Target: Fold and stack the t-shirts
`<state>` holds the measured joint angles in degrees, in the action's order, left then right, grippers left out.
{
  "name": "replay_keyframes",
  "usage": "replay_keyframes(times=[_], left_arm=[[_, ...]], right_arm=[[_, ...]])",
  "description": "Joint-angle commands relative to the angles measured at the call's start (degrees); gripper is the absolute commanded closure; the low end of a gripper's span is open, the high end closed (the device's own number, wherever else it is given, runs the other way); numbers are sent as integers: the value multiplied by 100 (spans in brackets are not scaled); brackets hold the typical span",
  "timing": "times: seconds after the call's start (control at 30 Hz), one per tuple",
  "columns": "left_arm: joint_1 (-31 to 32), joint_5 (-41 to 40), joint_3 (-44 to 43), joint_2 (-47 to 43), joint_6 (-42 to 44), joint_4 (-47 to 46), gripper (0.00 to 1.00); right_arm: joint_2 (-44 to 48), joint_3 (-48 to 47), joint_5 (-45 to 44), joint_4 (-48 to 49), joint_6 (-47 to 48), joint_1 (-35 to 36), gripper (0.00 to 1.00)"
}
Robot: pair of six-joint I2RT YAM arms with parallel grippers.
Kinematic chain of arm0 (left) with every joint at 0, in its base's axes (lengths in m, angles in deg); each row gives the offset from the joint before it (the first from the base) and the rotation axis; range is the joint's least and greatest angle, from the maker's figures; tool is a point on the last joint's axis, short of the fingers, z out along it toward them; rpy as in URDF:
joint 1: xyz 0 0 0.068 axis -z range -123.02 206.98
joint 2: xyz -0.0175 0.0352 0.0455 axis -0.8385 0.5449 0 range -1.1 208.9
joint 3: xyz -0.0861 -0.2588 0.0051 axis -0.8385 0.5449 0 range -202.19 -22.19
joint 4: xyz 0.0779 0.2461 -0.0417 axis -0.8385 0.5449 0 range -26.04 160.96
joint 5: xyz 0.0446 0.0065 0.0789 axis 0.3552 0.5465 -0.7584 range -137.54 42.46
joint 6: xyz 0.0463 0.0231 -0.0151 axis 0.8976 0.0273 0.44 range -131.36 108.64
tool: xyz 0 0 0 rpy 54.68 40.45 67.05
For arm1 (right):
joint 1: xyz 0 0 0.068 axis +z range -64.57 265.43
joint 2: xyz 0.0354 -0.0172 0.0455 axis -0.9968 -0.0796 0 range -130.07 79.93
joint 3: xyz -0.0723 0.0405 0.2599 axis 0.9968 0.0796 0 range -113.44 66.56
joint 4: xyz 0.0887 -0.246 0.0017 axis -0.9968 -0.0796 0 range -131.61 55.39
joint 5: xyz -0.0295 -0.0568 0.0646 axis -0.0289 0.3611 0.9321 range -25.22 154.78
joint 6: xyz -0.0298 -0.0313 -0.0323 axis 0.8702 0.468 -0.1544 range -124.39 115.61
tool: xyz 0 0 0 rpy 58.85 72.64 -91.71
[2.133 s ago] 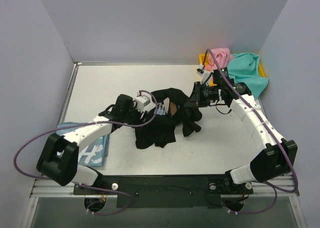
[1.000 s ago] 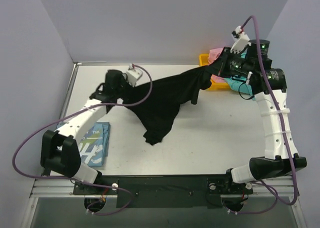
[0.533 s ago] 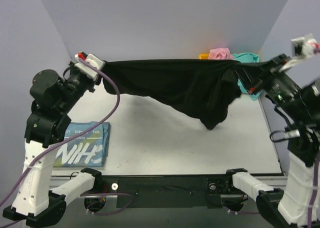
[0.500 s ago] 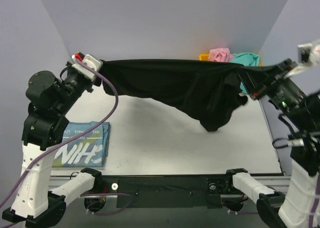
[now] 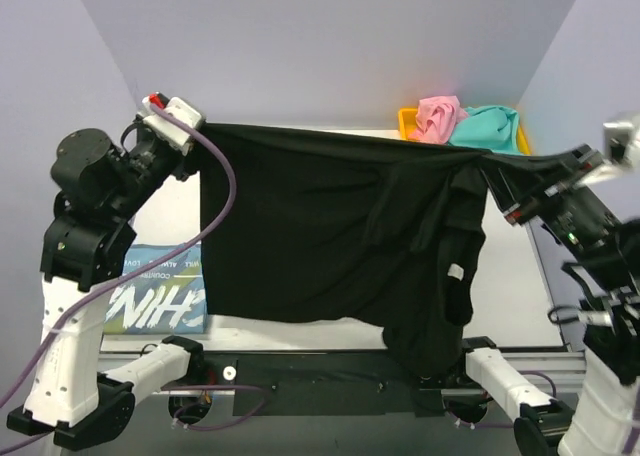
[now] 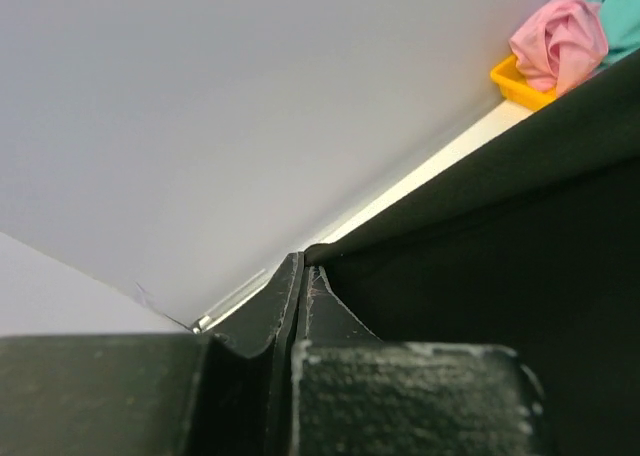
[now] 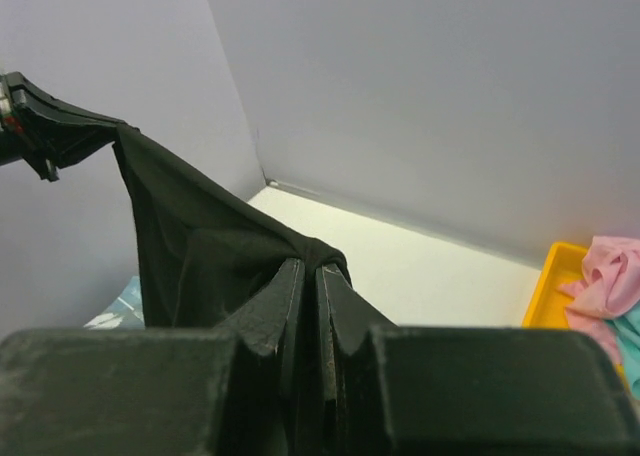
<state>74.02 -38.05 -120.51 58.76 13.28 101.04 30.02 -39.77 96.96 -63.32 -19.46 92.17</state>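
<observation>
The black t-shirt hangs stretched high above the table between both arms, like a curtain. My left gripper is shut on its upper left corner. At the right, my right gripper is shut on the other corner, with cloth bunched at the fingertips. The shirt's right side droops lower, down to the near edge. A folded light blue t-shirt with white lettering lies flat at the near left. The pink t-shirt and the teal t-shirt sit heaped at the back right.
A yellow tray at the back right corner holds the pink and teal heap; it also shows in the left wrist view and the right wrist view. Grey walls enclose the table on three sides.
Both arms rose from the table and pulled apart, lifting the crumpled black t-shirt. In the last half second it dropped open and now hangs full length.
</observation>
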Motion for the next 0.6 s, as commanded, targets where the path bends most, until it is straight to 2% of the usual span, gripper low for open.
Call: replay_keyframes(times=[0.0, 0.17, 0.27, 0.33, 0.4, 0.43, 0.47, 0.5, 0.53, 0.57], left_arm=[[-78, -141, 269, 551, -39, -332, 100], [-139, -194, 638, 1694, 146, -859, 100], [-192, -97, 980, 2493, 321, -1702, 100], [-201, -193, 1104, 2987, 427, -2300, 100], [-201, -422, 965, 3549, 419, -2793, 100], [-201, -622, 860, 3951, 401, -3003, 97], [-201, -738, 519, 4146, 392, -3057, 65], [-201, -1104, 281, 4557, 322, -3066, 46], [-201, -1221, -209, 4788, 322, -2945, 25], [-201, -1327, -570, 5094, 322, -2500, 19]], right_arm=[[-1009, 568, -11, 663, 197, -24, 100], [-2521, 929, -63, 1330, 513, -33, 100], [-3889, 973, -116, 1912, 497, -33, 100], [-4873, 589, -64, 2281, 365, -15, 100], [-5816, -15, -211, 2475, 76, -15, 88], [-6359, -333, -334, 2354, -143, -15, 66], [-6669, -885, -571, 2204, -189, -15, 55], [-7107, -1256, -677, 1768, -181, -6, 41], [-7251, -1799, -966, 1563, -59, 28, 35], [-7357, -1961, -1108, 1126, 3, 55, 32]])
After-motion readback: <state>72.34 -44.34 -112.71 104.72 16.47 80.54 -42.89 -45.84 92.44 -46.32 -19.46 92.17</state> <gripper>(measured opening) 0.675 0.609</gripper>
